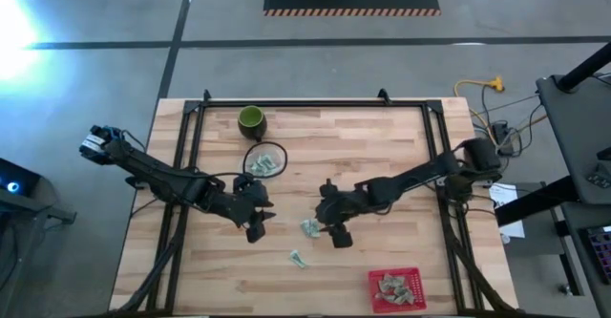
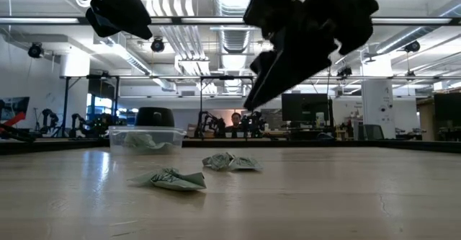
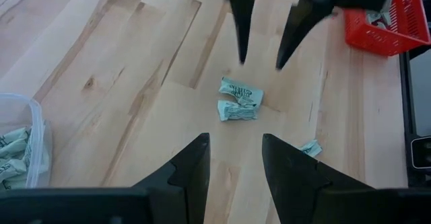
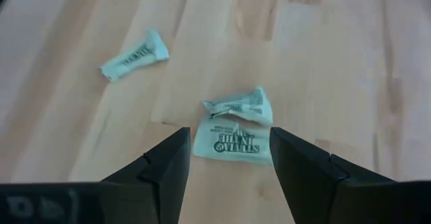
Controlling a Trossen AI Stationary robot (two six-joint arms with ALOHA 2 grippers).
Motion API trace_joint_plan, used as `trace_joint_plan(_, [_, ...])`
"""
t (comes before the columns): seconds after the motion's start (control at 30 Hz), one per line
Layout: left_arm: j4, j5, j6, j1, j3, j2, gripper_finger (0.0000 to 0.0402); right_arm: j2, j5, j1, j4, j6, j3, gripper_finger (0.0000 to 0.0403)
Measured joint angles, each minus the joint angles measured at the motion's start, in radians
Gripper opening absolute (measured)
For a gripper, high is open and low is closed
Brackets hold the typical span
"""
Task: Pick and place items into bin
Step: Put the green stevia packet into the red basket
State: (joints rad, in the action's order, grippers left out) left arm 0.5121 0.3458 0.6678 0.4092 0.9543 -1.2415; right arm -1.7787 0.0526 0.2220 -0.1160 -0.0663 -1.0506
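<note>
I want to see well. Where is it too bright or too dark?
High view: white glare at the floor's left edge. Low view: ceiling lights glow, and the right pincer shows as a black shape above the packets. Right wrist view: even light on the table.

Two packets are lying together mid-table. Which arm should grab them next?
Right. The right gripper hangs open directly over the paired packets and sits nearer the red bin. The left gripper, also open, is farther off.

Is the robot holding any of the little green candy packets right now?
No, nothing is held. The right gripper is open above two small pale green-and-white wrapped packets; the left gripper is open and empty too.
</note>
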Motion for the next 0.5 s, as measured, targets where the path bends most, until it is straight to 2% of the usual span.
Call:
trace_joint_plan(0.3, [-0.001, 0.000, 0.001, 0.006, -0.003, 0.000, 0.0118, -0.108, -0.001, -0.025, 0.016, -0.067, -0.020, 0.0194])
trace_joint_plan(0.5, [-0.005, 0.000, 0.006, 0.006, -0.008, 0.000, 0.0118, -0.121, -0.004, -0.035, 0.049, -0.114, -0.021, 0.0194])
